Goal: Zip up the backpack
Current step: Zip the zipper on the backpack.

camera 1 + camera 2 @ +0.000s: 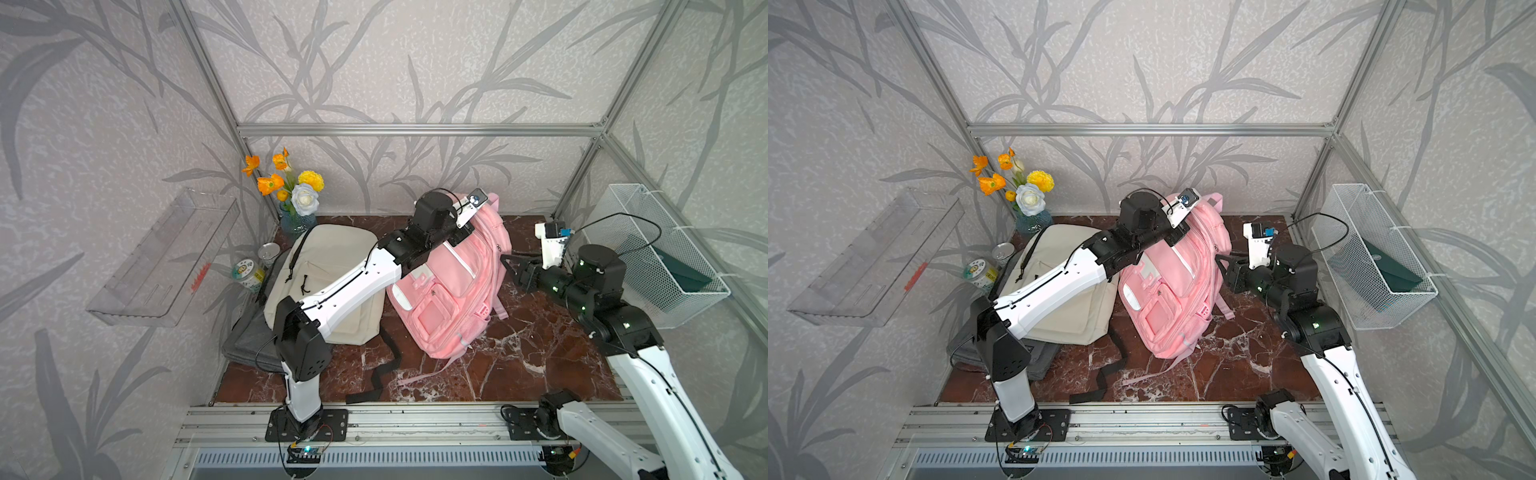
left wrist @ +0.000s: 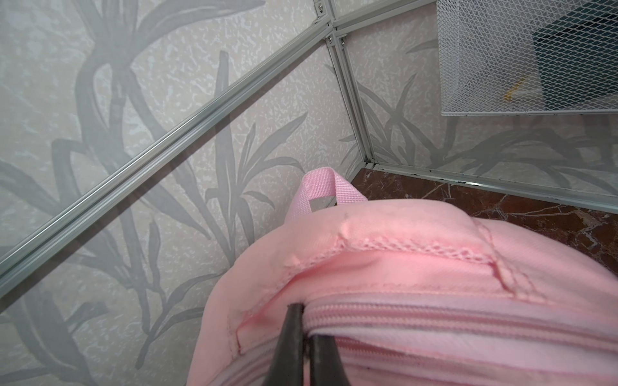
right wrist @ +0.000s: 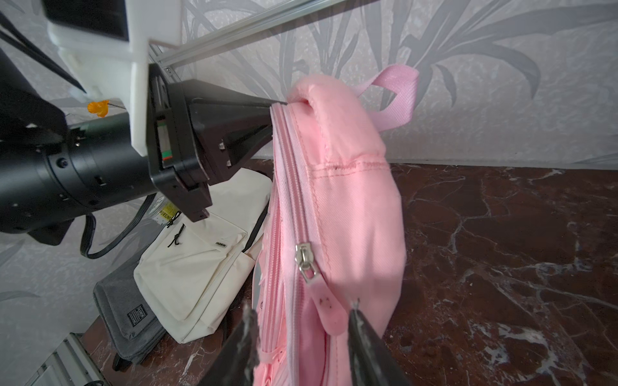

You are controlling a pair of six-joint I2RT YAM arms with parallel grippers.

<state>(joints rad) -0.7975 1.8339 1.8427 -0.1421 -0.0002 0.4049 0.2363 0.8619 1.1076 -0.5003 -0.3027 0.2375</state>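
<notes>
My left hand [image 2: 302, 320] is clamped on the top of the soft, floppy pink backpack [image 1: 453, 286] near the back edge of the table [image 1: 519, 353]. My right hand [image 3: 302, 312] is spread apart around the zipper tab [image 3: 329, 310]; I'd pinch there.

Bright, even light, soft shadows; both top views bend at the edges, wrist views blur close up.
</notes>
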